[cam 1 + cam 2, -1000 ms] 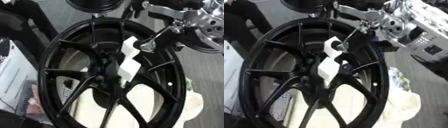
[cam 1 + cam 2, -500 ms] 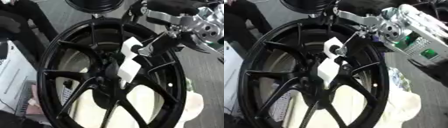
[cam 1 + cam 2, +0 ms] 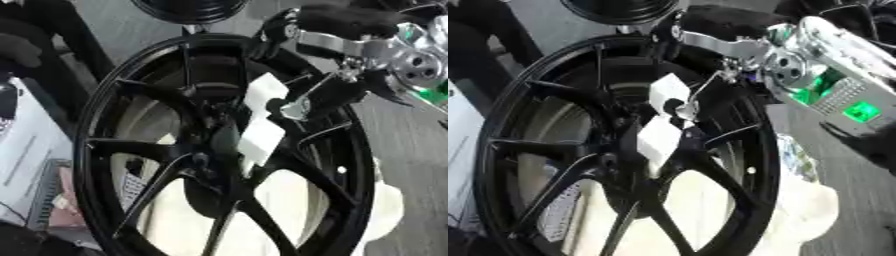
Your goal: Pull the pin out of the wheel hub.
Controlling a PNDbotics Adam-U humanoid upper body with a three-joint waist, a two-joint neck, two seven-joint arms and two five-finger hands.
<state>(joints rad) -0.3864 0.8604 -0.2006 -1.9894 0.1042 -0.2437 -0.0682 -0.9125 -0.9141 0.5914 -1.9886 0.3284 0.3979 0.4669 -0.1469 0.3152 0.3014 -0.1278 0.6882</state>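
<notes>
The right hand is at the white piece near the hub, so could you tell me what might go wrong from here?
1. The right hand meets the white piece only with its fingertips; they may slip off during the pull.
2. The black wheel stands tilted on a pale cloth with no other hand seen steadying it, so pulling might drag or tip it.
3. Spokes crowd the hub; fingers could snag.

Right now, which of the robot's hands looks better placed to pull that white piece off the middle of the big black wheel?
The right hand: it comes in from the upper right, its fingers already at the white block-shaped pin on the black spoked wheel hub. No left hand shows in either view.
</notes>
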